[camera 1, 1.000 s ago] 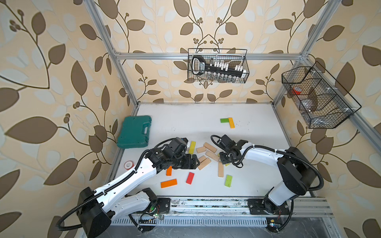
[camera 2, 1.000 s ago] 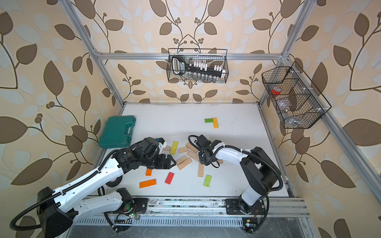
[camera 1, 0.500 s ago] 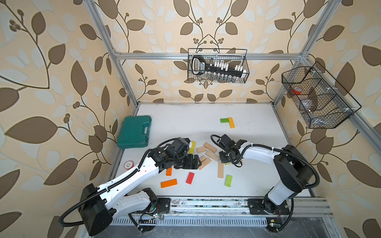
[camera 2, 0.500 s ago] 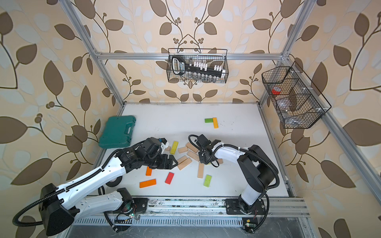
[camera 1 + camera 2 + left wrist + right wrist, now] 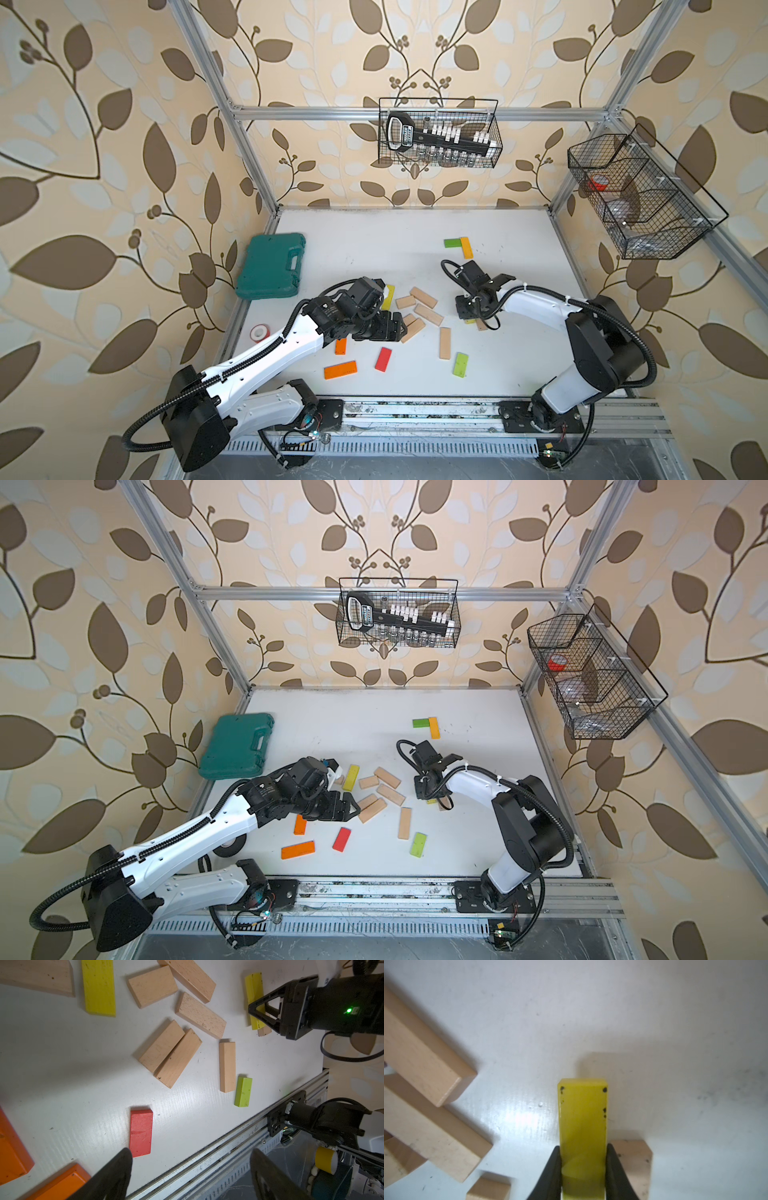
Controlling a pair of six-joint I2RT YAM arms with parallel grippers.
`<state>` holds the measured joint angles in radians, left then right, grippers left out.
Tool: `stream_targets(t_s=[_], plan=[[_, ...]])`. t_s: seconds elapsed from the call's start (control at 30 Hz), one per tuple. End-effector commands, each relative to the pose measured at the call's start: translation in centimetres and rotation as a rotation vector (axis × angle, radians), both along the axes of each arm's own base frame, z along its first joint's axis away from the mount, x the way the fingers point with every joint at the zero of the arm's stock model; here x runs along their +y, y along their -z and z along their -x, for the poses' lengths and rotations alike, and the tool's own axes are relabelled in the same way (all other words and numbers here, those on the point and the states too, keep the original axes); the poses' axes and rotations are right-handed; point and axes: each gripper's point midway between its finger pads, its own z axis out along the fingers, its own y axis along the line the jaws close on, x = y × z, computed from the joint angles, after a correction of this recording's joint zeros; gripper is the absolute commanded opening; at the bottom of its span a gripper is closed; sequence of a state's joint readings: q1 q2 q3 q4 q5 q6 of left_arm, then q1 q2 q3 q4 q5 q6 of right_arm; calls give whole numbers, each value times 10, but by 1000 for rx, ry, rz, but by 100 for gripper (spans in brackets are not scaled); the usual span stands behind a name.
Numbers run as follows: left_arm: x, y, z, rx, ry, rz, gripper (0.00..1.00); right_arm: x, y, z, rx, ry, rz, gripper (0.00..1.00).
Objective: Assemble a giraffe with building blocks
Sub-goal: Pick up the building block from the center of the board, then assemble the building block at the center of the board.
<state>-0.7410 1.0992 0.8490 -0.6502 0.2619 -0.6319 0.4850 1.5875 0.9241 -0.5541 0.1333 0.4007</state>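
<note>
Yellow block is clamped in right end effector, three o'clock of plain blocks; left end effector is spread wide, empty.

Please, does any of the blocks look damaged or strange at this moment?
Yes, slightly. The yellow block that the right gripper is shut on has dark chips in its paint, at its far corners and along its edges. Nothing else stands out.
</note>
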Motion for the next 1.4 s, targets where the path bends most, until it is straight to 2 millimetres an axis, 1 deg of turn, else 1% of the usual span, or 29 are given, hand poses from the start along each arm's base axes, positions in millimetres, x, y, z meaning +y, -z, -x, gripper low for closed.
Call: stream_targets(t_s=[0.0, 0.07, 0.13, 0.23, 0.27, 0.4, 0.57, 0.73, 0.8, 0.93, 1.07, 1.13, 1.33, 1.37], plan=[[-12, -11, -2, -20, 29, 45, 89, -12, -30, -9, -39, 5, -17, 18], [-15, -10, -4, -20, 37, 51, 89, -29, -43, -19, -67, 41, -24, 18], [-19, -9, -6, -18, 45, 55, 89, -46, -53, -27, -90, 80, -29, 18], [-27, -5, -10, -11, 59, 70, 89, -69, -58, -41, -103, 141, -35, 18], [-31, -2, -12, -2, 65, 72, 89, -73, -59, -46, -103, 153, -42, 18], [-45, 8, -17, 36, 102, 72, 89, -77, -52, -61, -97, 179, -60, 18], [-58, 8, -26, 33, 144, 66, 89, -88, -35, -74, -86, 199, -74, 18], [-73, 10, -35, 34, 171, 95, 89, -88, -18, -83, -68, 178, -74, 19], [-79, 19, -39, 52, 178, 94, 89, -88, -10, -87, -56, 173, -76, 20], [-92, 22, -44, 70, 201, 115, 89, -85, 5, -93, -38, 181, -86, 21], [-96, 24, -50, 55, 216, 106, 90, -81, 19, -94, -14, 169, -87, 21], [-98, 25, -52, 50, 223, 103, 90, -77, 23, -95, -4, 152, -84, 21], [-101, 29, -54, 60, 241, 108, 90, -51, 34, -103, 29, 89, -73, 23], [-100, 28, -55, 58, 239, 109, 90, -51, 36, -105, 34, 92, -70, 23]])
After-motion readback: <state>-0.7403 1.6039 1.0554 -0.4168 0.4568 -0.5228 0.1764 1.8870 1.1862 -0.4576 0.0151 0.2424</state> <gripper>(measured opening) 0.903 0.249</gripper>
